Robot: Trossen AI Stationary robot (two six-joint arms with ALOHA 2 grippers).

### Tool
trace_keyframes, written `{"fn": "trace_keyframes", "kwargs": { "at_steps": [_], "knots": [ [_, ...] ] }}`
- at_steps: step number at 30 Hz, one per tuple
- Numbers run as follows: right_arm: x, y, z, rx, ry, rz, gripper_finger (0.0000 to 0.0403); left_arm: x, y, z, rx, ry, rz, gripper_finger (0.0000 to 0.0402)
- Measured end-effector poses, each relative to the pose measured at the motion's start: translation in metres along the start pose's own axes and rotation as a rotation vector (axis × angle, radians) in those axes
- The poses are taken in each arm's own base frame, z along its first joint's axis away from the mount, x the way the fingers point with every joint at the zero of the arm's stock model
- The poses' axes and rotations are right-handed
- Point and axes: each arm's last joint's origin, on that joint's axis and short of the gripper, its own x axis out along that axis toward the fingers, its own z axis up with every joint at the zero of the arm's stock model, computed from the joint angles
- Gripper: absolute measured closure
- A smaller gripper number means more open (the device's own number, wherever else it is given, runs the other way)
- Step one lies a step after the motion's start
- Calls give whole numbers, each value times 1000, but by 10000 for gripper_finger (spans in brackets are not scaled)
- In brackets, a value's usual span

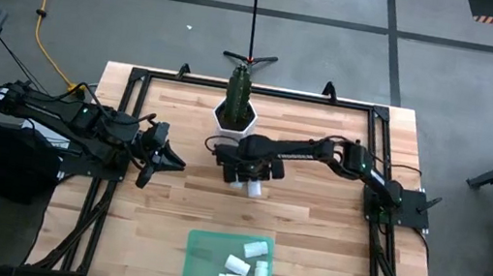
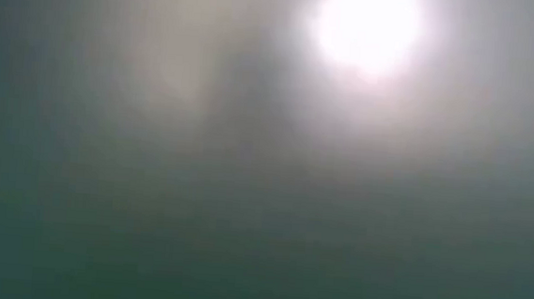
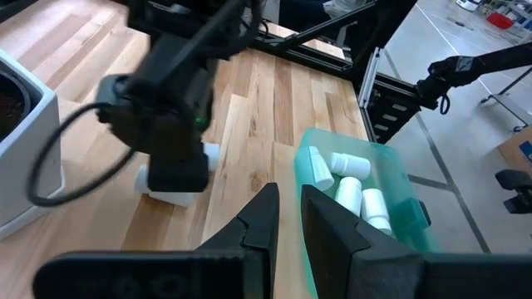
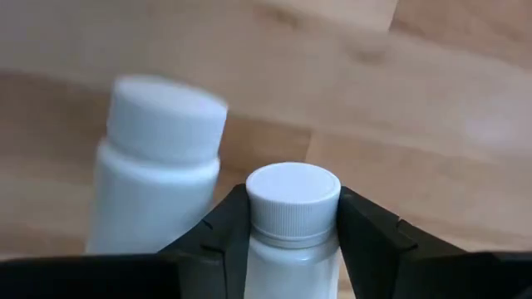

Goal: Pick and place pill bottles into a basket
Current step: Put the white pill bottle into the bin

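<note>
My right gripper (image 1: 243, 175) reaches to the table's middle and is shut on one white pill bottle (image 4: 293, 241). A second pill bottle (image 4: 158, 166) lies close beside the held one. Both show as white shapes under the gripper in the high view (image 1: 254, 187). The green basket (image 1: 200, 249) sits at the near edge with several pill bottles (image 1: 237, 265) lying in it. My left gripper (image 1: 160, 159) hovers left of the middle, slightly open and empty; it also shows in the left wrist view (image 3: 289, 218). My right gripper pinches the pill bottle between its two fingers at the ribbed sides of the cap (image 4: 259, 218). The bottle lies across the fingers. Whether it is clear of the table I cannot tell.
A white hexagonal plant pot (image 1: 235, 117) with a dark green plant stands just behind my right gripper. Black frame rails (image 1: 235, 85) run round the wooden table's edges. Bare wood lies between the gripper and the basket.
</note>
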Motion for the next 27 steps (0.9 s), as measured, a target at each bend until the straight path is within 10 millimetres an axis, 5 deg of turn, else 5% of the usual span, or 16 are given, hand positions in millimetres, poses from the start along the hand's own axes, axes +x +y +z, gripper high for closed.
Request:
{"fn": "trace_keyframes", "kwargs": {
  "at_steps": [6, 27],
  "knots": [
    [-9, 3, -26, -43, -13, 15, 264, 0, 0, 0, 0, -1, 4, 312],
    [-137, -5, -98, -295, -566, 453, 264, 0, 0, 0, -23, -3, 8, 312]
  ]
}}
